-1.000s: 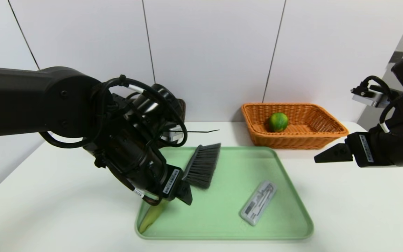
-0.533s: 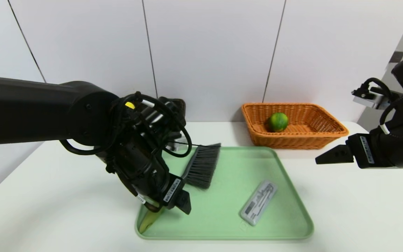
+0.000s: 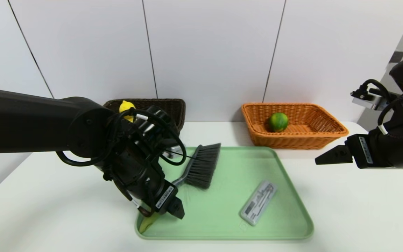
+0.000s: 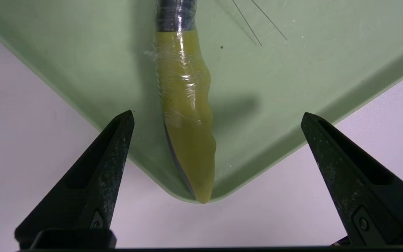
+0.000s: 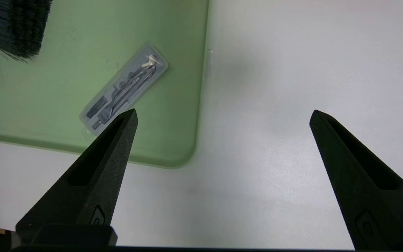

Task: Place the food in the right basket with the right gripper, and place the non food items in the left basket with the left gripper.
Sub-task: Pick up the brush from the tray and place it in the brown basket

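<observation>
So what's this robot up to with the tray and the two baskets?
It is sorting things off a green tray. The lime already lies in the orange basket, and a yellow toy sits in the dark basket. The left gripper hangs open over the brush's green handle at the tray's near corner, not yet gripping it. A grey case waits on the tray. The right gripper hovers open beside the tray, empty.

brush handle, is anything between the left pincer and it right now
Nothing visible. The left pincer hangs open over the tray's near corner, with the brush's yellow-green handle lying in the gap between its fingers. Only bare tray and table surround it.
</observation>
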